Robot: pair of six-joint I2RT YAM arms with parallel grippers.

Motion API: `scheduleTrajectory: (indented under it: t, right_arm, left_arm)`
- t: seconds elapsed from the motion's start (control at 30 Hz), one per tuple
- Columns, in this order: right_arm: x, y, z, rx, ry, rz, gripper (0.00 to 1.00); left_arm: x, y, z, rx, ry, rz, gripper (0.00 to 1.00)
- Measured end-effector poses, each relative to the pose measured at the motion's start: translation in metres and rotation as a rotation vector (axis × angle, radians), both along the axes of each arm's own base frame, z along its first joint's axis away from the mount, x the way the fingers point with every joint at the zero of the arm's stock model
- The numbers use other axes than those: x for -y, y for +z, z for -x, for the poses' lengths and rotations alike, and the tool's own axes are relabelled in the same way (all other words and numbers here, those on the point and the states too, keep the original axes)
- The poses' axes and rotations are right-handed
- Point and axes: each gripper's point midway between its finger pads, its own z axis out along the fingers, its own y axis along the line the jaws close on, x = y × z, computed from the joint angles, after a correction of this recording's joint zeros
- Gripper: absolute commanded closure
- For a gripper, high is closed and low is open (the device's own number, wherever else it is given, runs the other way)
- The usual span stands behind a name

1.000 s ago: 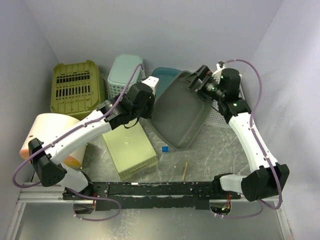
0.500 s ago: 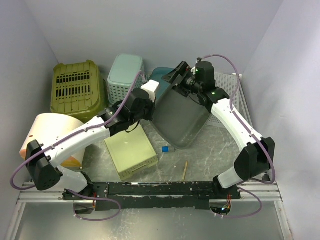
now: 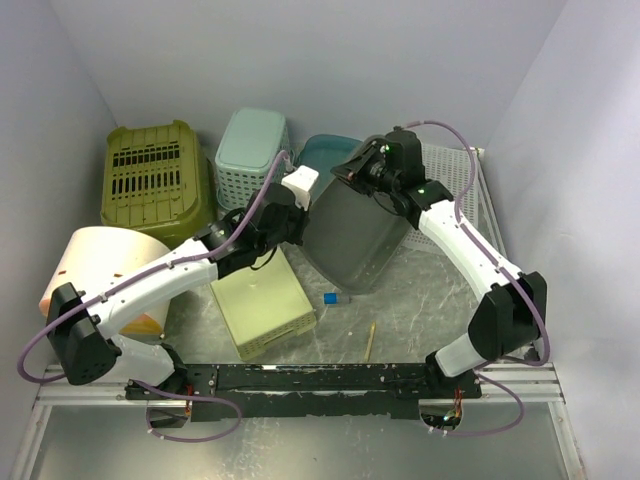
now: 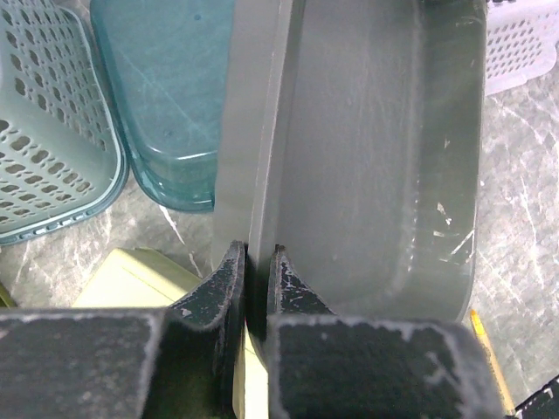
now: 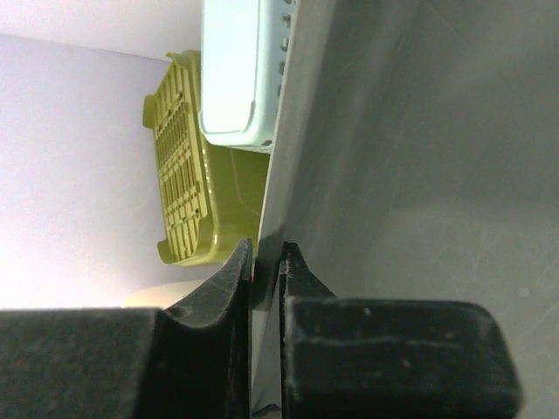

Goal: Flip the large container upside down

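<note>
On the marbled table [image 3: 432, 300], the grey container [image 3: 352, 232] stands tilted on end.

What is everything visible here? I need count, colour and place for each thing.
large dark grey plastic container: 1, dark grey, centre, tilted up
olive green slotted basket: 1, olive, back left
mint perforated basket: 1, mint, back centre
teal translucent tub: 1, teal, behind container
white perforated basket: 1, white, back right
pale yellow-green rectangular box: 1, yellow-green, front left
cream cylinder: 1, cream and orange, far left
small blue block: 1, blue, beside box
thin wooden stick: 1, tan, front centre
left end effector: 1, black, clamping container rim
right end effector: 1, black, clamping container rim
</note>
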Motion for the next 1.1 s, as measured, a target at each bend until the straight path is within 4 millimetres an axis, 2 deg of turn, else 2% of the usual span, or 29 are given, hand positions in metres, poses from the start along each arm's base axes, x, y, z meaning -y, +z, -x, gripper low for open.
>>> scheduleTrajectory:
  t: [0.1, 0.17, 0.4, 0.5, 0.67, 0.73, 0.8, 0.93, 1.1]
  right_arm:
    - [0.004, -0.006, 0.007, -0.012, -0.012, -0.006, 1.00]
    - [0.011, -0.006, 0.013, -0.001, -0.034, -0.004, 1.00]
    - [0.052, 0.011, 0.050, 0.101, -0.147, -0.003, 1.00]
    - [0.068, 0.017, 0.067, 0.170, -0.196, -0.023, 1.00]
    - [0.083, 0.014, 0.091, 0.296, -0.223, -0.100, 1.00]
    - [0.084, 0.009, 0.097, 0.314, -0.214, -0.115, 1.00]
    - [0.081, 0.013, 0.100, 0.340, -0.194, -0.122, 1.00]
    - [0.086, 0.016, 0.110, 0.397, -0.201, -0.153, 1.00]
    - [0.106, 0.011, 0.131, 0.455, -0.273, -0.201, 1.00]
  left_arm:
    - [0.001, -0.005, 0.003, -0.006, -0.022, -0.011, 0.93]
    - [0.004, -0.006, 0.005, -0.010, -0.041, -0.009, 0.88]
    - [0.027, 0.000, 0.022, -0.018, -0.167, 0.038, 0.82]
    - [0.037, 0.003, 0.029, -0.020, -0.217, 0.062, 0.75]
    - [0.052, -0.011, 0.030, -0.068, -0.256, 0.061, 0.49]
    - [0.055, -0.017, 0.028, -0.088, -0.249, 0.062, 0.34]
    - [0.057, -0.015, 0.023, -0.096, -0.234, 0.083, 0.26]
    - [0.062, 0.002, 0.018, -0.082, -0.227, 0.134, 0.23]
    - [0.073, 0.003, 0.022, -0.110, -0.265, 0.160, 0.23]
